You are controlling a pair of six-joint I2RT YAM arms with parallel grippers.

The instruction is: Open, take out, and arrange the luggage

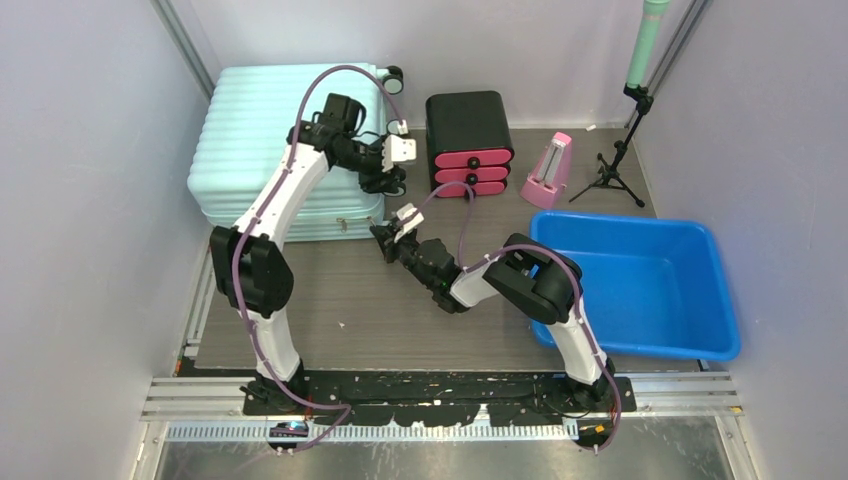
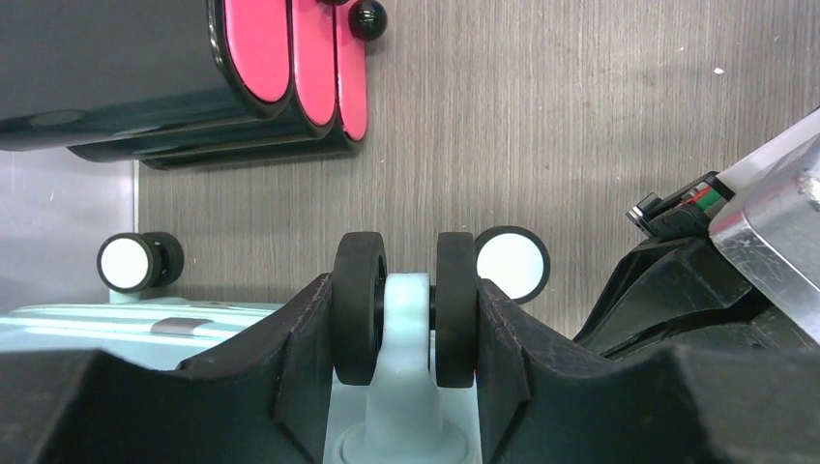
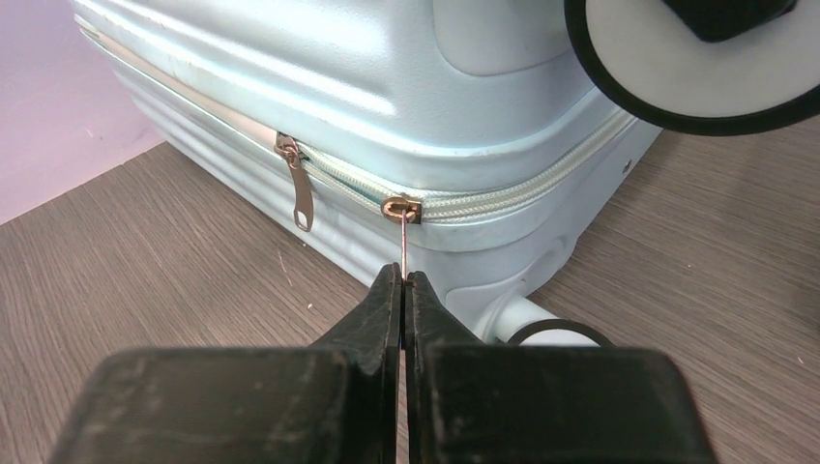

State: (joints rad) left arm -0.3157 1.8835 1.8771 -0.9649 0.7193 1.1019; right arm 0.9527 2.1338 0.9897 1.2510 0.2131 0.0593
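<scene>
Luggage (image 1: 240,130) flat at rear left; left fingers (image 1: 386,182) at its right edge, right fingers (image 1: 384,240) at near-right corner.

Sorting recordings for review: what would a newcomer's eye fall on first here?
The big mint-green luggage, lying flat at the back left, dominates the scene. The left tool clamps a twin caster wheel at one corner of it, while the right tool pinches a zipper pull near its front corner. A bright blue tub sits at the right.

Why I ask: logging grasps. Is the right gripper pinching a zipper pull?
Yes, the right gripper is shut on the zipper pull at the luggage's corner seam.
</scene>
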